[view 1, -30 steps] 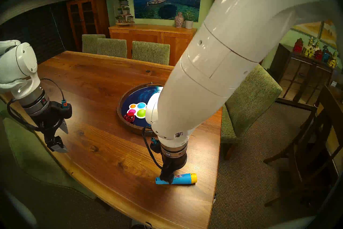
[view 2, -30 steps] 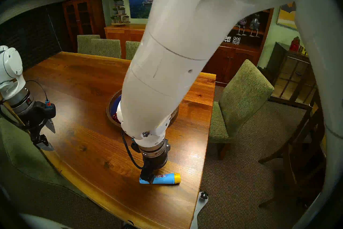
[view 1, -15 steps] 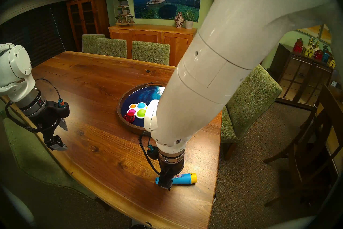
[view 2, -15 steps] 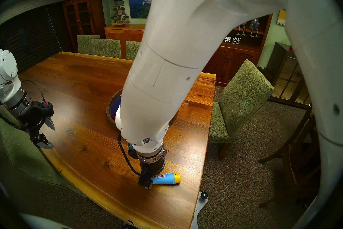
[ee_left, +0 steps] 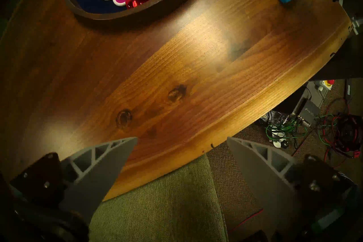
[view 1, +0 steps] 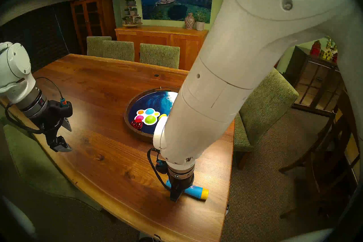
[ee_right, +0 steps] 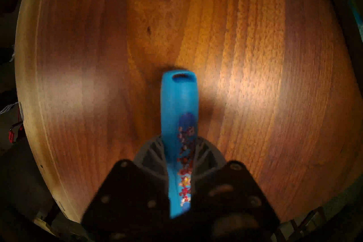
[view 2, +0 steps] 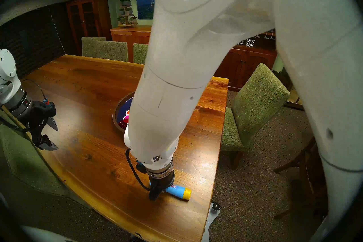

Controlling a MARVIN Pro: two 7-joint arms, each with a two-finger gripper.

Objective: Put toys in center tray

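The blue tube with yellow cap (view 1: 196, 191) lies near the table's front right edge, and my right gripper (view 1: 175, 195) is closing on it. The right wrist view shows the fingers on either side of the tube (ee_right: 179, 102). The round tray (view 1: 137, 133) with its blue wave bottom holds the white paw pad (view 1: 148, 115) and the red faceted piece (view 1: 137, 124). A lime-green toy (view 1: 162, 116) in it is mostly hidden behind my right arm. My left gripper (view 1: 65, 137) is open and empty above the table's left front edge.
A green chair (view 1: 263, 106) stands at the table's right side and three more (view 1: 159, 55) at the far side. Another green seat (ee_left: 157, 206) lies below my left gripper. The table edge (view 1: 222, 206) is close to the tube.
My right gripper is closing on the tube. The tube has swung, its yellow end nearer the front edge and its tail toward the tray. The left arm rose slightly.
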